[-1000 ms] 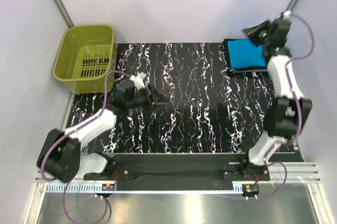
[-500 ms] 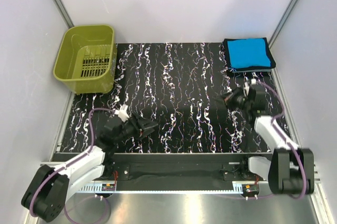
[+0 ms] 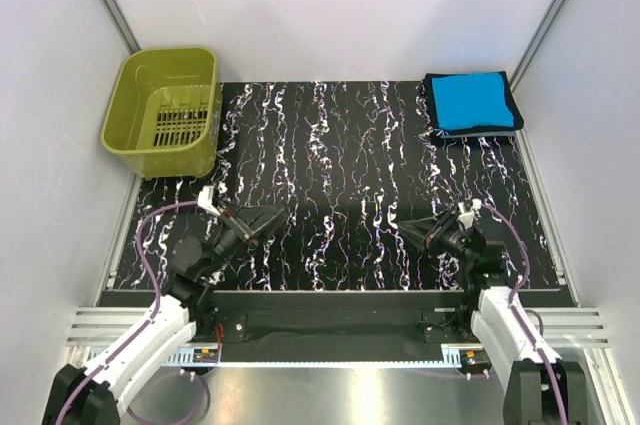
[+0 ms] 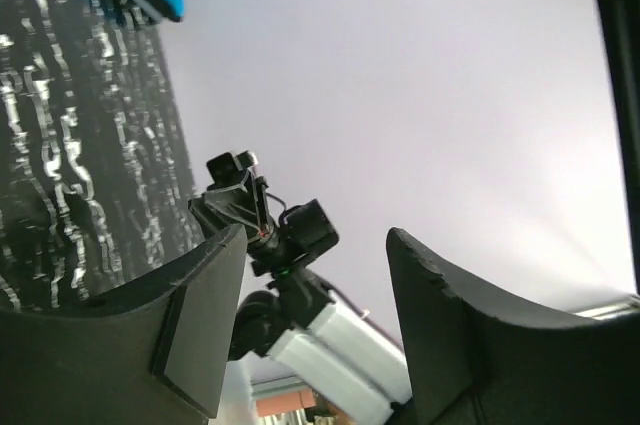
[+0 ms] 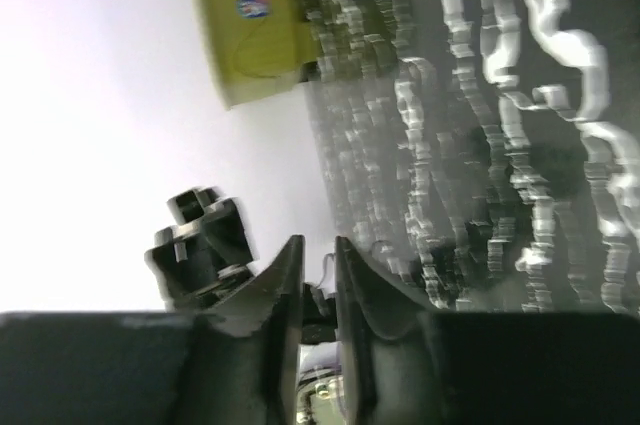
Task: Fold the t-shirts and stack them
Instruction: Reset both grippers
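Turquoise shirt [image 3: 470, 102] on black shirt [image 3: 431, 100]: soft, limp; grip folded edges. Left gripper [image 3: 270, 225] wide, empty; right gripper [image 3: 408, 230] barely parted, seemingly empty.

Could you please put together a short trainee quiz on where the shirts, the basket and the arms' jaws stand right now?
1. True or false: the turquoise t-shirt lies folded on top of the black t-shirt at the far right corner of the table.
2. Pick one: the olive-green basket holds A) one shirt; B) no shirt; C) both shirts.
3. Fill in: the jaws of the left arm stand ____, with nothing between them.
Key: 1 true; 2 B; 3 open.
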You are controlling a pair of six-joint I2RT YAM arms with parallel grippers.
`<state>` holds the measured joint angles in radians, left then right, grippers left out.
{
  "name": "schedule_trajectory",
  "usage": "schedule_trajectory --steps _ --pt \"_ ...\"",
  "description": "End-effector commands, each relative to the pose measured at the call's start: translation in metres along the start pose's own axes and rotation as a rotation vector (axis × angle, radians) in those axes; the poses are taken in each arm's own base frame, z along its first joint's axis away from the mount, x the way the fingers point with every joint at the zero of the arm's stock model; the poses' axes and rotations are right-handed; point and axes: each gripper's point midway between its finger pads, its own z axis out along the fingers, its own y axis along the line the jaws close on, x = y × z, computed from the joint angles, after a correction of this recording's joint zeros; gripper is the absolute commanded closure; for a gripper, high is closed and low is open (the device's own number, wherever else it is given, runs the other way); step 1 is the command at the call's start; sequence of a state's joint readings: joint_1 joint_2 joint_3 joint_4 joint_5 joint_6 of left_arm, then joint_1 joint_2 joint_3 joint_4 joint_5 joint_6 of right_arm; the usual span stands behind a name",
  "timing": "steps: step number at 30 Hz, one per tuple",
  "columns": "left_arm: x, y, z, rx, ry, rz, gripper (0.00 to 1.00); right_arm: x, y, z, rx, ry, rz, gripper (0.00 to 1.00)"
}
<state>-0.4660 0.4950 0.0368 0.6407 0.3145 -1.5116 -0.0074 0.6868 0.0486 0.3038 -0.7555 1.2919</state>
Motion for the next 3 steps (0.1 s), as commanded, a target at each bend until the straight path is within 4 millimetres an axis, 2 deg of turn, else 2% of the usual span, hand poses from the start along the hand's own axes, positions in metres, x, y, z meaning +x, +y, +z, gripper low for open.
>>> schedule_trajectory --steps 1,3 --pt "0.018 0.072 -0.030 -0.102 0.024 -0.083 0.37 0.015 0.038 -0.013 -0.218 0.043 -0.012 0.70" --pt "0.020 0.049 -0.029 -0.014 0.042 -0.085 0.36 0.024 0.059 -0.024 -0.305 0.068 -0.063 0.47"
